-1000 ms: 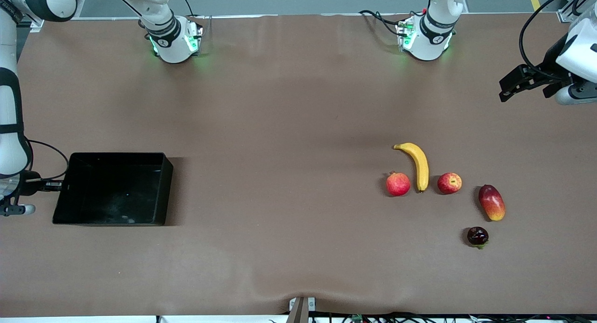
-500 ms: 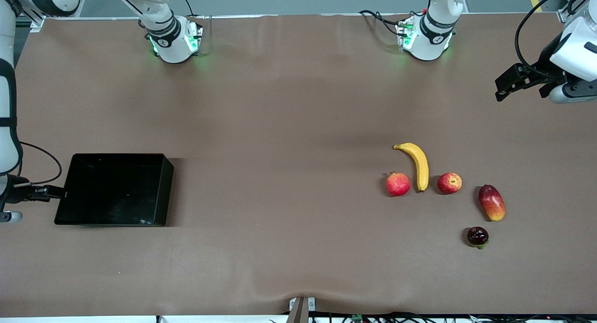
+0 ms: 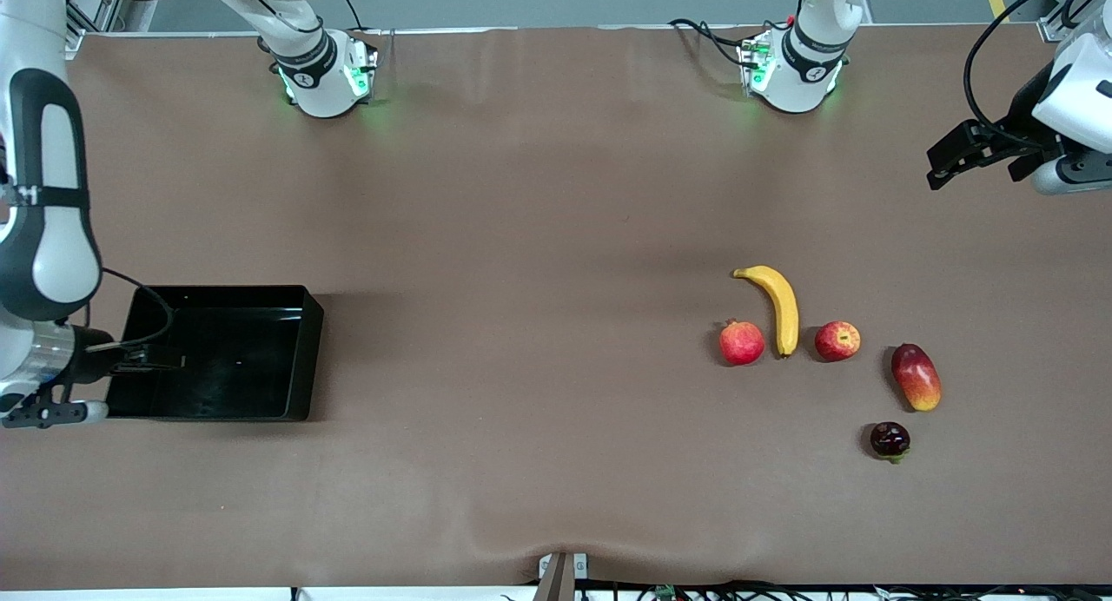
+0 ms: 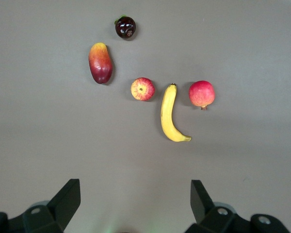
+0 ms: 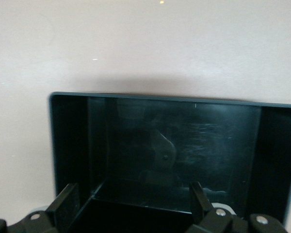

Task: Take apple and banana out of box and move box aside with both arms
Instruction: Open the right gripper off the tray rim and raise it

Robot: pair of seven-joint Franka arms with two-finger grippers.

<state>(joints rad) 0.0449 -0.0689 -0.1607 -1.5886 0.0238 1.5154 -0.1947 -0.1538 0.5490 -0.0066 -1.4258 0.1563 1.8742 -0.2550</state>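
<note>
box (image 3: 261,349) long axis along table | right gripper (image 3: 161,358) spread over its wall | left gripper (image 3: 947,162) aloft, spread

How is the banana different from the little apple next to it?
The banana is long, curved and all yellow; the apple is small, round and red with yellow patches. The banana stretches away from the front camera, while the apple sits as one compact ball beside its nearer end, toward the left arm's end of the table. Both lie bare on the brown table, untouched by any pincer.
</note>
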